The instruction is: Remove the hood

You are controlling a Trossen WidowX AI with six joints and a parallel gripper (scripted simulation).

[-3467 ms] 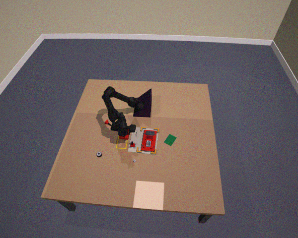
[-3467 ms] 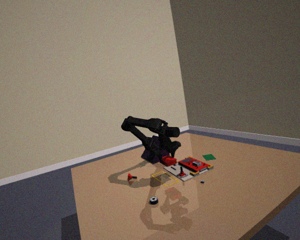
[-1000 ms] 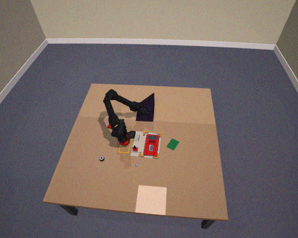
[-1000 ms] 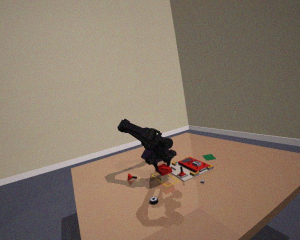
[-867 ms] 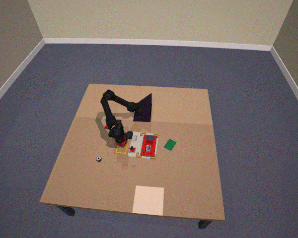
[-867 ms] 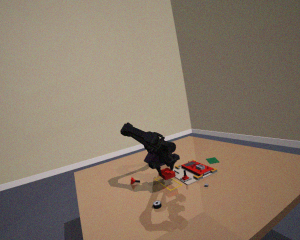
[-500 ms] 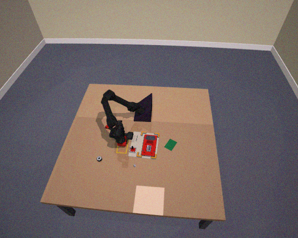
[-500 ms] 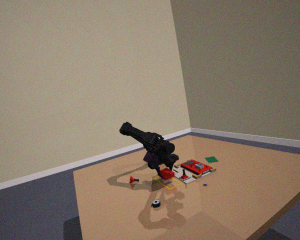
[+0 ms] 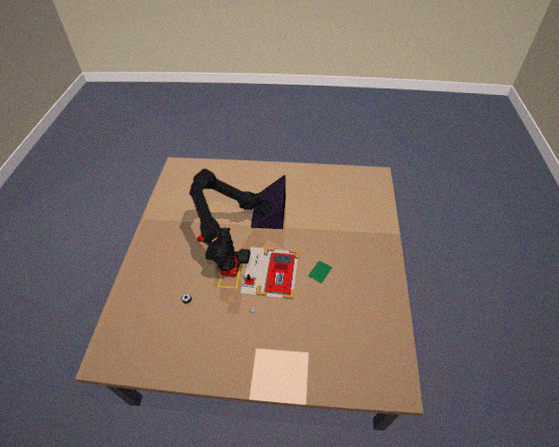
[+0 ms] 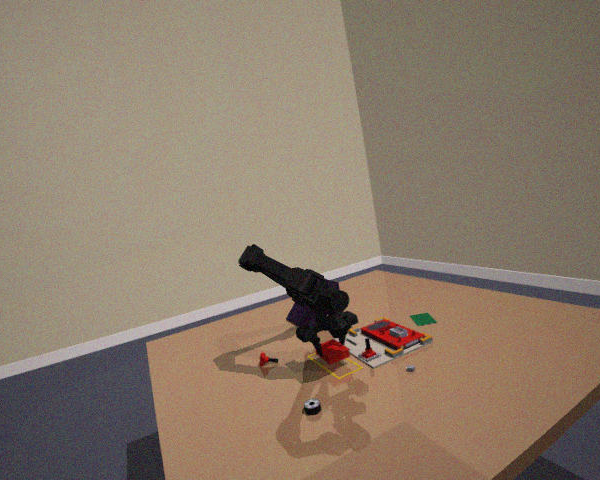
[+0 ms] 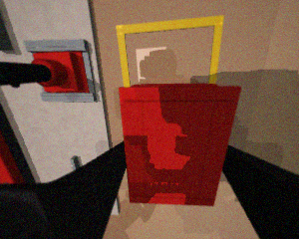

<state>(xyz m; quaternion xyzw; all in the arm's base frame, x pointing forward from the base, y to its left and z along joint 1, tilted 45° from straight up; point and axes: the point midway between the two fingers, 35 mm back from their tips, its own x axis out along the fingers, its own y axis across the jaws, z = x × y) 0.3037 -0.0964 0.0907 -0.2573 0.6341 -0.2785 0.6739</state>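
Note:
My gripper (image 9: 229,270) (image 10: 333,353) (image 11: 171,146) is shut on the red hood (image 9: 228,271) (image 10: 335,351) (image 11: 176,141), gripping it by its two sides. It holds the hood low over the near end of the yellow marked rectangle (image 9: 227,287) (image 10: 349,373) (image 11: 169,24). The far part of the rectangle shows past the hood in the wrist view. The red toy car (image 9: 279,271) (image 10: 388,332) lies on the light grey board (image 9: 252,281) (image 10: 383,357) (image 11: 55,124) to the right of the rectangle.
A red and black tool (image 9: 249,279) (image 10: 368,352) (image 11: 50,74) sits on the board. A green card (image 9: 320,271) (image 10: 423,318), a dark ring (image 9: 186,297) (image 10: 311,406), a small grey piece (image 9: 252,310) (image 10: 410,368) and a red knob (image 10: 265,359) lie on the table. A dark triangular panel (image 9: 273,204) stands behind.

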